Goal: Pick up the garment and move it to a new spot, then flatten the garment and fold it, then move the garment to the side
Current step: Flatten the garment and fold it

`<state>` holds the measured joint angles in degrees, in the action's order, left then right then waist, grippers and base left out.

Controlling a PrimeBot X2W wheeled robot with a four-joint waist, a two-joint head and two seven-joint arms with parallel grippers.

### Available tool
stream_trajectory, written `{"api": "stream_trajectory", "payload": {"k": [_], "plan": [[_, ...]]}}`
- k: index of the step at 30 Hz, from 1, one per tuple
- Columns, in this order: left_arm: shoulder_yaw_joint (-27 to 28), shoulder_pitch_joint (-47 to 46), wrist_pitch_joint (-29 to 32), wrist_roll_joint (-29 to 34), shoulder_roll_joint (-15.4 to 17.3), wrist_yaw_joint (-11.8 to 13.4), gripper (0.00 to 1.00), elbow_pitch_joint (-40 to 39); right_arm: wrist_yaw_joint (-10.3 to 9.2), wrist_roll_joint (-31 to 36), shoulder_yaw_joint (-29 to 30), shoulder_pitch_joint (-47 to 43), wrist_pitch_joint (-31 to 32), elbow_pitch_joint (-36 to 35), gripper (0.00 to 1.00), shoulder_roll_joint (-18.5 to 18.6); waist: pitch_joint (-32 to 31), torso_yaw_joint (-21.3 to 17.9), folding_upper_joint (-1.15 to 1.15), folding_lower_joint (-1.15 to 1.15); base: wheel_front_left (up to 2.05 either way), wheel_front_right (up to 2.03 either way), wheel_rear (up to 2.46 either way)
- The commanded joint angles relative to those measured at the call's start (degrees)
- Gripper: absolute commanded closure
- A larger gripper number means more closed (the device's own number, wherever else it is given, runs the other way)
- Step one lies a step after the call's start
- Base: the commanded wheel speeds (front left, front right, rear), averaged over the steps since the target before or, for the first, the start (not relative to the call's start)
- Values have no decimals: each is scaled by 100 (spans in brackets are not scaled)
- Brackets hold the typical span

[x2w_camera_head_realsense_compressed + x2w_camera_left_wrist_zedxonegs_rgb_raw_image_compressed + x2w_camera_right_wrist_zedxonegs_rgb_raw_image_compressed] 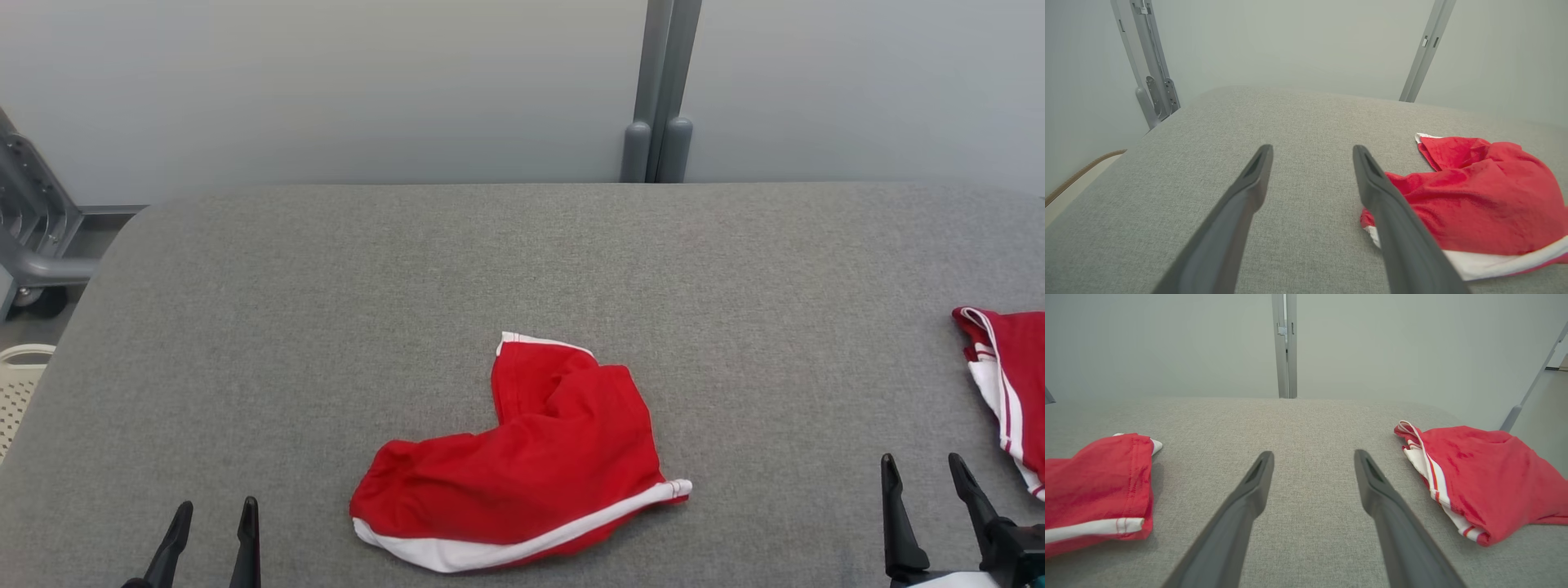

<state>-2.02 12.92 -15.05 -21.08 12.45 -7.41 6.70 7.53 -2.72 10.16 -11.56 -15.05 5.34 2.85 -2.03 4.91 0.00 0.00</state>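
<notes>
Grey fabric table [326, 286], pale wall [326, 82] behind, red garment [531, 457] crumpled mid-surface — left end effector [217, 505], right end effector [921, 459] spread, empty.

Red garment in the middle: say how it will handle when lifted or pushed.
The red garment lies crumpled in soft folds, so it is probably floppy and would drape from a pinch. It looks thin, so likely light. Pushed on the grey cloth surface, it would probably bunch, not slide.
</notes>
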Motion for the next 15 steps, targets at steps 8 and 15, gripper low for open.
{"api": "stream_trajectory", "payload": {"k": [8,15], "plan": [[-52,34,-14,-52,116,-13,0,-78,-8,-57,-9,-94,-18,-43,0,12,33,-115,0,0,0,0,0],[-111,42,-14,-76,142,-13,0,-22,-8,-15,-3,-29,-18,-32,0,12,54,-141,0,0,0,0,0]]}}
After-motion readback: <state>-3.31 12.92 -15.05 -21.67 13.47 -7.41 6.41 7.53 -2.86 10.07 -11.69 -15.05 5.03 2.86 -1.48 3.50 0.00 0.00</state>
